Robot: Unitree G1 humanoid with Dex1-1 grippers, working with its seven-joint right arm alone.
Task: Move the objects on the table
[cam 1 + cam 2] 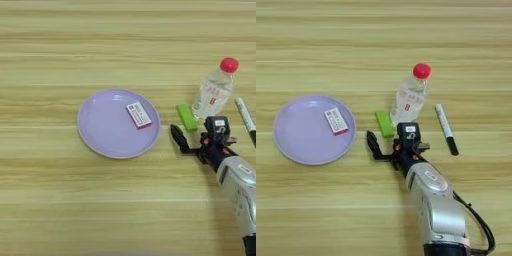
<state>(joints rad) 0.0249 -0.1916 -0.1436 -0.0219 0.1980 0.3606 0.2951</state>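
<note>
Green block (pixel 384 123) lies flat, long axis running toward the tabletop's (pixel 466 45) far edge, beside the upright bottle (pixel 410 95); white box (pixel 336 121) sits on the purple plate (pixel 291 145). My pincer (pixel 391 137) hangs spread, empty.

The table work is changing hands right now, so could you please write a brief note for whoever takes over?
Right tool: open, holding nothing, fingers either side of the near end of the green block.
White box: lying in the purple plate, toward its right side.
Green block: flat on the table, between the plate and the bottle.
Bottle: just beyond the tool, red cap on.
Marker: on the table right of the bottle.
Done: box is on the plate.
Left: block, bottle and marker are off the plate; the block looks like the next pick.
</note>
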